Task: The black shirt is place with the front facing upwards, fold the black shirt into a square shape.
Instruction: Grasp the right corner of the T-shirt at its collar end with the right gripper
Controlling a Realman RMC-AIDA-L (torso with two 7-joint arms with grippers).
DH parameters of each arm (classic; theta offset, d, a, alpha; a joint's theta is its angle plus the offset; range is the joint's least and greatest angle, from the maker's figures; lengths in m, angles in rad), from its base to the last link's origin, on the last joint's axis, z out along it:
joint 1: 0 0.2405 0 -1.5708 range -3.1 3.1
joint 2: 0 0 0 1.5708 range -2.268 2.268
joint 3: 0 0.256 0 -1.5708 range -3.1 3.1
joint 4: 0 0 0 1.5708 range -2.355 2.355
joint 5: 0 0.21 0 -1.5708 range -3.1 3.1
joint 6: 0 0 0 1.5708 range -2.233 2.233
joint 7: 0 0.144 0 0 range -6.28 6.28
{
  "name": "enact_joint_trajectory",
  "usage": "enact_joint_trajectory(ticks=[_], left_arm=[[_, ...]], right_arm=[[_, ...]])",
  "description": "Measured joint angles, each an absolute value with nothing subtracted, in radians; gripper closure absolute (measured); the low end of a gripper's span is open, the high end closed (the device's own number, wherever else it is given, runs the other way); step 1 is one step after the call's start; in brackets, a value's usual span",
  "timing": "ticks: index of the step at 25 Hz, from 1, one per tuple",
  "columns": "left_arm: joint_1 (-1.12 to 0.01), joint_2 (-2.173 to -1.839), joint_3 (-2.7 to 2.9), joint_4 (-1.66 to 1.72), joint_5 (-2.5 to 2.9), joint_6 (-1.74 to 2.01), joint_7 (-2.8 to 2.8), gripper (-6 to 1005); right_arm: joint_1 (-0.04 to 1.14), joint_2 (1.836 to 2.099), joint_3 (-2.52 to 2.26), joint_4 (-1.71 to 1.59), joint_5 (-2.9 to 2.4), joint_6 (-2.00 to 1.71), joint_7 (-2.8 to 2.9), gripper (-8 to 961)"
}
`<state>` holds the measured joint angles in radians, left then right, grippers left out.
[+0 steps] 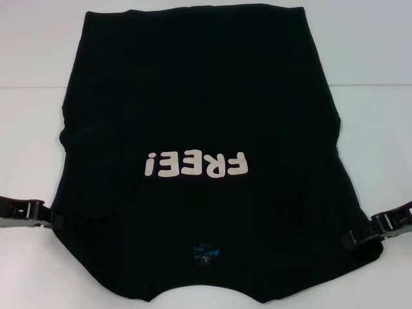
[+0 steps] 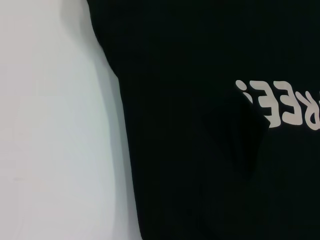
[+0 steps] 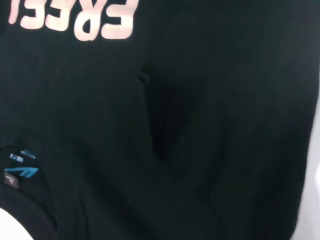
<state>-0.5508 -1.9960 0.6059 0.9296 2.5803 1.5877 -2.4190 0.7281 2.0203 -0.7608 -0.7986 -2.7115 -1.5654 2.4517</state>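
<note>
The black shirt (image 1: 193, 116) is wholly within the head view. The fingertips of the left end effector (image 1: 55, 217) and right end effector (image 1: 347, 239) are lost against the dark fabric. The neck label's (image 1: 205, 254) print cannot be read.

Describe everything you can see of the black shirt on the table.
The black shirt is soft, matte fabric, spread flat and front up on a white table. White "FREE!" lettering crosses the chest; a small blue neck label sits at the collar, nearest the robot. The left claw and right claw meet its side edges.
</note>
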Motion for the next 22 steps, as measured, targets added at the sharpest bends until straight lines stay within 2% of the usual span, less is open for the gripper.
enact_joint_trajectory(ticks=[13,22], left_arm=[[-0.552,-1.996,0.606,0.93,2.567,1.588,-2.418,961],[-0.552,-1.996,0.606,0.93,2.567,1.588,-2.417,960]], right_arm=[[0.736,2.02,-0.774,-0.776,-2.715,-1.559,2.442,159],[0.736,2.01,-0.779,-0.787,-2.742,-1.557,2.449,161]])
